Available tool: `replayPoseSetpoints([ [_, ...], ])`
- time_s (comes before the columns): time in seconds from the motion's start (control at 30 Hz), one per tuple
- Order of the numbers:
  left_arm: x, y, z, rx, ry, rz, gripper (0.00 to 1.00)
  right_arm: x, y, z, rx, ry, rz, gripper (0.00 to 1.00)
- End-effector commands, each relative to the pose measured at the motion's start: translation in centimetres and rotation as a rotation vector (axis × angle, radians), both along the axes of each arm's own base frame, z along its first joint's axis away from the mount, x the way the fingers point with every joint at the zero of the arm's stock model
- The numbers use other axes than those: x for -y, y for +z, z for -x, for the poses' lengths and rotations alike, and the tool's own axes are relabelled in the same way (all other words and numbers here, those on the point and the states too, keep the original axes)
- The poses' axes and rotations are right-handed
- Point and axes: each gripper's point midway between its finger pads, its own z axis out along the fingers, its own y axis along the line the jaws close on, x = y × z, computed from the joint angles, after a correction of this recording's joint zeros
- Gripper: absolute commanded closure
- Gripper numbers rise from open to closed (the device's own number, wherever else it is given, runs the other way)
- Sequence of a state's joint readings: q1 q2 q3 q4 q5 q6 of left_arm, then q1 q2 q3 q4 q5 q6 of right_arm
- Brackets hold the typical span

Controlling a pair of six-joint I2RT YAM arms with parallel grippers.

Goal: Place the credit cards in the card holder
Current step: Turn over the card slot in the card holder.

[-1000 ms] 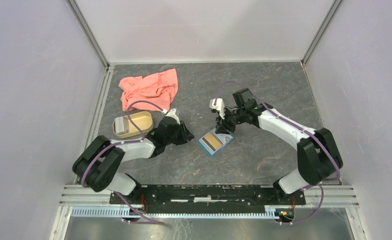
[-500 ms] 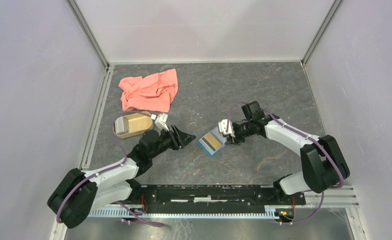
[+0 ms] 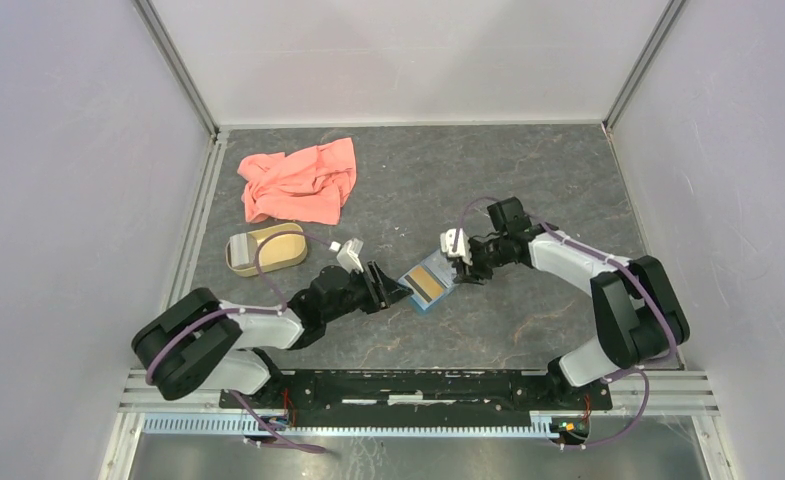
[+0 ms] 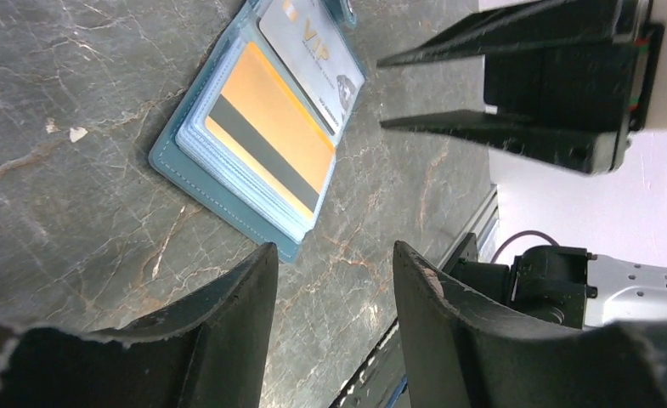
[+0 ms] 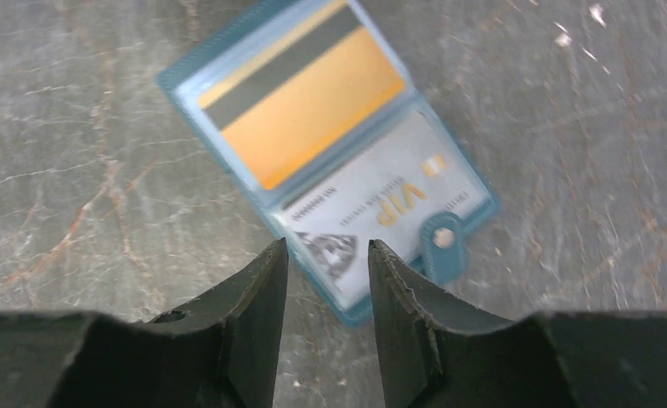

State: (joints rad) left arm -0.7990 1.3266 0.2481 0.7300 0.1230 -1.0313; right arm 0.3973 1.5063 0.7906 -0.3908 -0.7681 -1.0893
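The holder [image 3: 431, 283] lies opened flat on the surface [image 3: 528, 180], between the two sets of fingers, so both halves face up and either arm can get at them. The gold card [image 5: 304, 98] sits on the half beyond the right fingers [image 5: 266, 272], stripe toward the outer edge. The pale card [image 5: 381, 212] sits on the half nearest those fingers, with the snap tab [image 5: 443, 240] just off to their right.

The right fingers hang low over the near edge of the pale card. They are parted by a narrow gap and hold nothing. That narrow set suits pressing or nudging a thin card more than pinching it, and this looks like the reason for the pose.

The left fingers [image 4: 415, 272] come in from the other side, about half open and empty. The holder's corner [image 4: 228, 208] is just below their tips, and the gold card [image 4: 270, 140] and pale card [image 4: 313, 59] lie beyond it. In the top view they reach just over the holder's left edge, placed as if to brace it against sliding while the other arm works.

Whether either card is tucked fully under a sleeve or only rests on top cannot be told. No third card shows. By my reading the work is well along, with seating or checking the cards as the step in hand.
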Motion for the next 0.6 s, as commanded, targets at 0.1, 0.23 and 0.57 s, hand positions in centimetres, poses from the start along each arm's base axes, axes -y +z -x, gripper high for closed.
replayPoseSetpoints([
  [0.1, 2.4, 1.9, -1.8, 0.017, 0.048, 0.084, 0.43, 1.5, 1.1, -4.4, -0.114, -0.244, 0.0, 0.54],
  [0.23, 2.8, 0.8, -2.2, -0.015, 0.062, 0.066, 0.49, 2.4, 0.1, -5.1, -0.122, -0.302, 0.052, 0.55],
  [0.57, 3.1, -1.9, -3.1, -0.072, 0.097, -0.011, 0.51, 3.7, -2.2, -5.3, -0.172, -0.344, 0.144, 0.56],
])
